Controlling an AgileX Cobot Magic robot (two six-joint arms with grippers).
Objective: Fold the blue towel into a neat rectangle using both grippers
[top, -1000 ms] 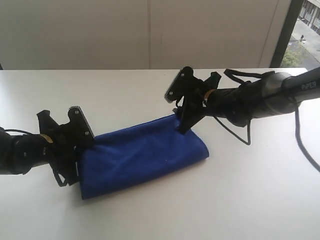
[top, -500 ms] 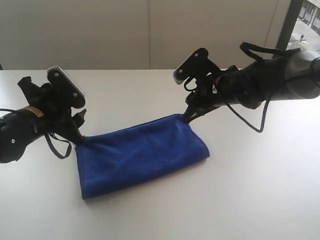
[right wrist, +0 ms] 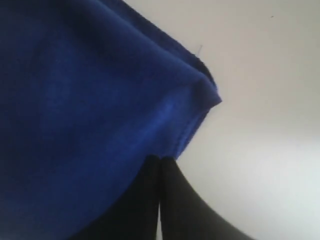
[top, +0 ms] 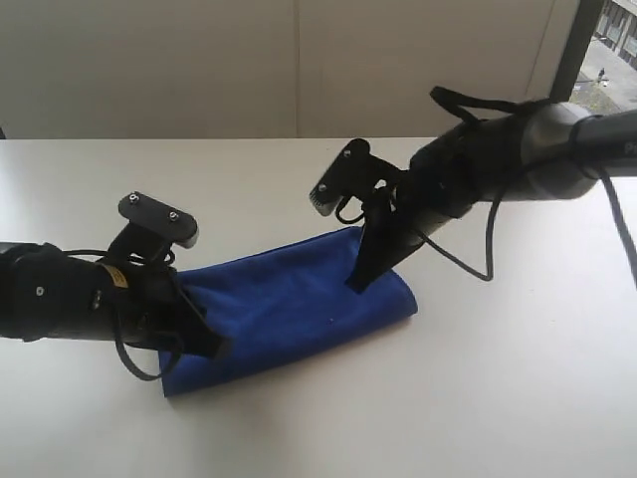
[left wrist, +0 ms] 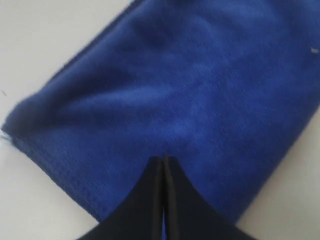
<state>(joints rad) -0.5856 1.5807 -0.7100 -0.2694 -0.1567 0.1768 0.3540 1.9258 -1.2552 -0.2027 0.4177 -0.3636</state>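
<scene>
1. The blue towel (top: 299, 309) lies folded and flat on the white worktop (top: 498, 398), mid-scene, with its long side running from 8 to 2 o'clock.
2. My left claw (top: 213, 348) is closed tight, tips hovering over the towel near its 8 o'clock end.
3. My right claw (top: 356, 284) is closed tight too, tips hovering over the towel's 2 o'clock end, just beside a corner hem.
4. I can't tell if my left claw has cloth pinched; the right has none.
5. My arms slant down toward the towel from opposite ends.
</scene>
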